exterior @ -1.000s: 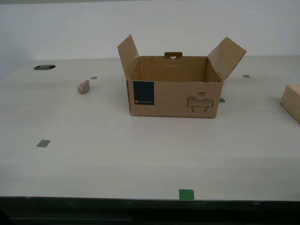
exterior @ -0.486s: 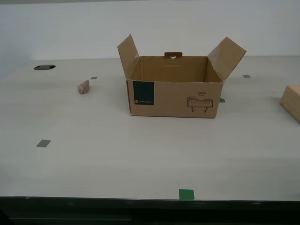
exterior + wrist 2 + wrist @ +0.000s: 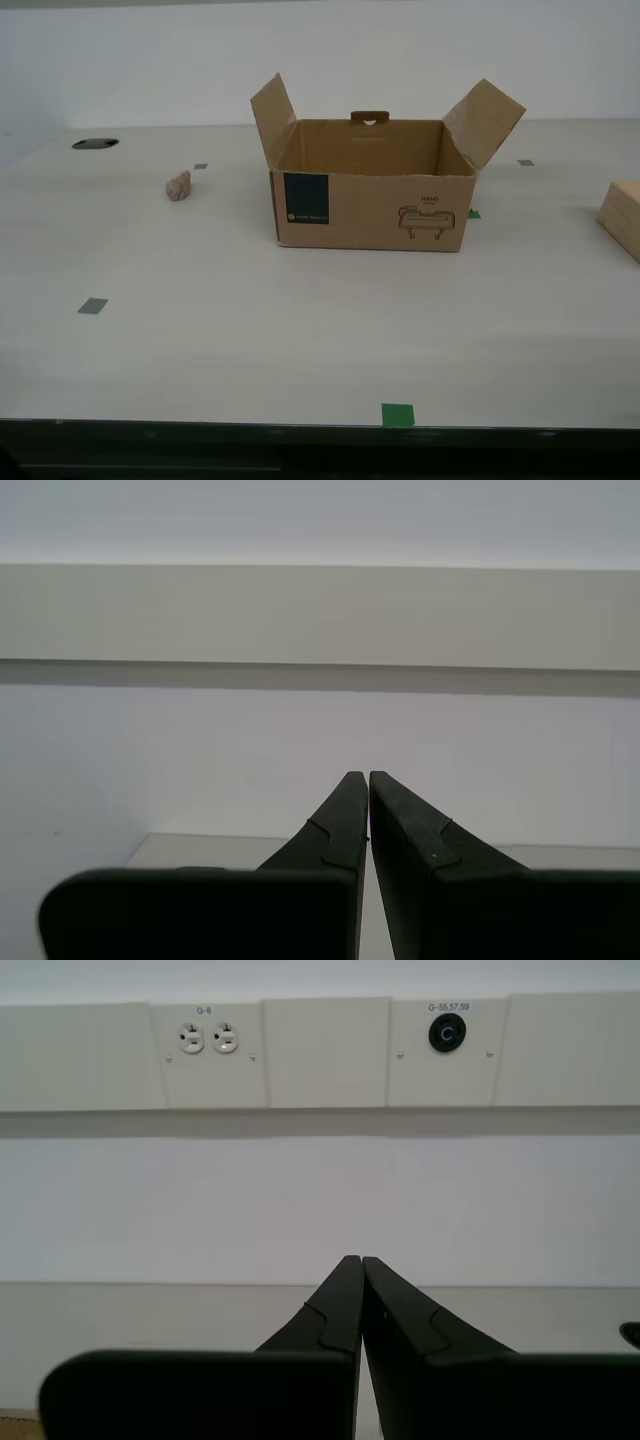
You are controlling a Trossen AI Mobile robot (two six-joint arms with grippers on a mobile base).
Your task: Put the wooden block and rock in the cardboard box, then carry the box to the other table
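**Open box mid-tabletop, rock and block apart on either side**

Taking the cardboard box (image 3: 372, 196) as my landmark and reading across the exterior view from its left: a black hole (image 3: 95, 143) sits in the tabletop (image 3: 250, 340) far off from the box, toward the back. Nearer, the rock (image 3: 178, 185) lies well apart from the box, with a small grey tape mark (image 3: 201, 166) just behind it and another grey mark (image 3: 92, 306) further forward. Nothing lies between the rock and the box.

The box stands upright, its two side flaps raised and splayed outward, a teal label (image 3: 306, 198) and a line drawing (image 3: 424, 220) on the front face. I cannot see its floor.

A green tape mark (image 3: 397, 414) lies well in front of the box near the tabletop's front edge. A bit of green tape (image 3: 473, 213) peeks out at the box's far corner, and a grey mark (image 3: 525, 162) lies beyond. The wooden block (image 3: 622, 218) rests well apart from the box, cut off by the exterior view's right edge.

My first claw (image 3: 360, 1260) is pressed together on nothing, facing a wall with outlets (image 3: 208, 1038). My second claw (image 3: 368, 776) is likewise pressed together on nothing, facing a plain wall.
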